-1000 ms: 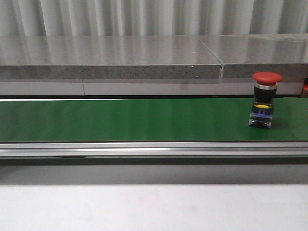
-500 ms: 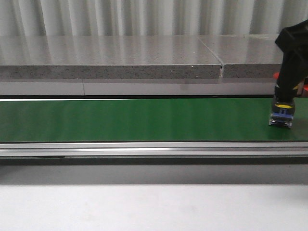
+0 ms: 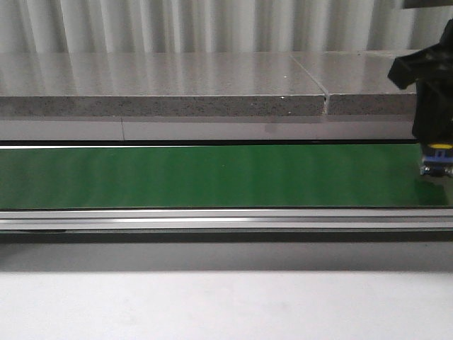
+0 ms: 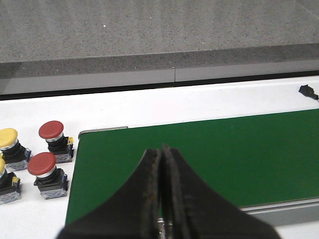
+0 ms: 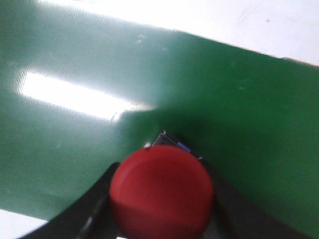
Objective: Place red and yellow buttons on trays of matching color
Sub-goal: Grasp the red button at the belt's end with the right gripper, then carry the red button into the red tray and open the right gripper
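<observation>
A red button [image 5: 161, 191] with a black body is held just above the green belt [image 3: 212, 176] at its far right end. In the front view only its yellow and blue base [image 3: 436, 164] shows below my right gripper [image 3: 437, 142]. The right gripper's [image 5: 162, 199] two black fingers press against both sides of the red cap. My left gripper [image 4: 163, 152] is shut with nothing in it, over the belt's left end [image 4: 224, 154]. Two more red buttons [image 4: 51, 130] [image 4: 42, 164] and a yellow button [image 4: 7, 138] stand on the white table beside that end. The trays are out of view.
A second yellow button [image 4: 1, 168] is cut off by the picture's edge. A grey stone ledge [image 3: 177, 85] runs behind the belt, and an aluminium rail [image 3: 212, 221] runs along its front. A small black part [image 4: 308, 91] lies on the white table.
The red button travelled right along the belt. My right gripper came down over it and closed round its cap, and its base now sits a little higher in the view.
</observation>
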`<state>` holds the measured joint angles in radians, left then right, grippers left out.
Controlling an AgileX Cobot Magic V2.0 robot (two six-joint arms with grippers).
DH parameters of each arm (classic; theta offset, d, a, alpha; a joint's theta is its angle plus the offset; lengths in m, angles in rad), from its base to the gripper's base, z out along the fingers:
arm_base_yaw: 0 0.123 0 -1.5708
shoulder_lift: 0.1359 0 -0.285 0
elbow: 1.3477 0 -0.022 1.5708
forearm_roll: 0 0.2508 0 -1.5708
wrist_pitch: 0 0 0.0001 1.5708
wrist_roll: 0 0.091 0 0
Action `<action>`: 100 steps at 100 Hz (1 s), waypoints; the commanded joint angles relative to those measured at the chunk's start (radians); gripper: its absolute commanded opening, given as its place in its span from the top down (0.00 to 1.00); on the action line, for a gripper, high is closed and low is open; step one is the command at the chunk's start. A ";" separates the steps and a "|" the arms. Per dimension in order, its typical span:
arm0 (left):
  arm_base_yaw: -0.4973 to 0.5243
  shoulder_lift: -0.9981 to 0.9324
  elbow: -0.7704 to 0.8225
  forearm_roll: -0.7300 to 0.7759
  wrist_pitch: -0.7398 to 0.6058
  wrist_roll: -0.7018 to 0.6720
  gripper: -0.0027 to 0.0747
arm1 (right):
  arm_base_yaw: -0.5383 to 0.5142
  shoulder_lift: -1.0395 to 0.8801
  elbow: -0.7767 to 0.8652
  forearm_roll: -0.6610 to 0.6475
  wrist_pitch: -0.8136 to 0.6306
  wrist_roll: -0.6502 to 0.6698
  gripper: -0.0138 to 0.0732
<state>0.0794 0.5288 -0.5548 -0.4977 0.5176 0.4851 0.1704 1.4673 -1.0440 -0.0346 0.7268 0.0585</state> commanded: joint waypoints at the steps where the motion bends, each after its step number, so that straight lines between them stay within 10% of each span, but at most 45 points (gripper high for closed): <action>1: -0.007 0.000 -0.028 -0.029 -0.070 0.003 0.99 | -0.044 -0.033 -0.085 -0.008 0.009 -0.012 0.69; 48: -0.007 0.000 -0.028 -0.029 -0.070 0.003 0.99 | -0.436 0.093 -0.362 -0.008 -0.016 -0.027 0.69; 100: -0.007 0.000 -0.028 -0.029 -0.070 0.003 0.99 | -0.484 0.496 -0.721 -0.008 0.010 -0.048 0.69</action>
<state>0.0794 0.5288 -0.5548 -0.4977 0.5176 0.4851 -0.3043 1.9691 -1.6792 -0.0339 0.7610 0.0203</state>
